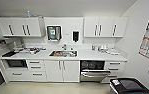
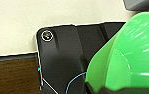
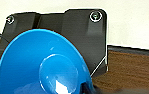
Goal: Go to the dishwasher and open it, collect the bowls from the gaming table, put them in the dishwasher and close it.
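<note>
1. Facing the kitchenette: dishwasher [image 1: 94, 71] under the counter, door partly lowered, dark interior showing.
2. Left gripper: green bowl [image 2: 130, 55] sits right against it; finger opening cannot be told.
3. Right gripper: blue bowl [image 3: 43, 63] likewise close against it; finger opening unreadable.

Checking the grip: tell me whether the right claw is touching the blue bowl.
Yes. The right wrist view shows the blue bowl close up, gripped at the rim by the claw.

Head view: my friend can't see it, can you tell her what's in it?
A white kitchen wall, with the dishwasher open under the counter, right of the sink. White cupboards hang above, and a black bin stands at bottom right.
</note>
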### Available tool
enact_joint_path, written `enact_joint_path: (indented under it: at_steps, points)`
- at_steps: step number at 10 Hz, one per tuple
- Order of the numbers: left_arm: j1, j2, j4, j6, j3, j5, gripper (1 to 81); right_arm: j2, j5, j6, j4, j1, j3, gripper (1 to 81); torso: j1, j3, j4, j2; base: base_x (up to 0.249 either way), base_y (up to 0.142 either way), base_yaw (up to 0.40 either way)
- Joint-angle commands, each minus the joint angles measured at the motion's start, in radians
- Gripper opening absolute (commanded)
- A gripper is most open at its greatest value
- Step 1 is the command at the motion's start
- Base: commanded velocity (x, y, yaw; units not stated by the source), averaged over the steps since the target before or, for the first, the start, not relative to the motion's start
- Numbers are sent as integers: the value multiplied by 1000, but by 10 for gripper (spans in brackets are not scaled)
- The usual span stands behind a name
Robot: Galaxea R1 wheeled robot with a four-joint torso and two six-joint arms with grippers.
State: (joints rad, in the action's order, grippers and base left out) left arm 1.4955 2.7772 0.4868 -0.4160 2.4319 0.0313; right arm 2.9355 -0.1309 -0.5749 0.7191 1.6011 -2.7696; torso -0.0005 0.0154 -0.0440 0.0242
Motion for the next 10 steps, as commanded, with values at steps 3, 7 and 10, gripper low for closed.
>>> enact_joint_path:
  at_steps: [3, 7, 10]
  points:
    - [-54, -17, 9, 3, -5, -31, 10, -4, 36, 4, 6, -48, -5, 10, 1, 0, 0, 0, 104, 0, 0]
    - [-57, -13, 9, 3, -5, -33, 10, -5, 34, 3, 6, -51, -5, 10, 1, 0, 0, 0, 107, 0, 0]
    - [-56, -11, 7, 3, -5, -31, 10, -5, 34, 4, 6, -49, -4, 10, 1, 0, 0, 0, 107, 0, 0]
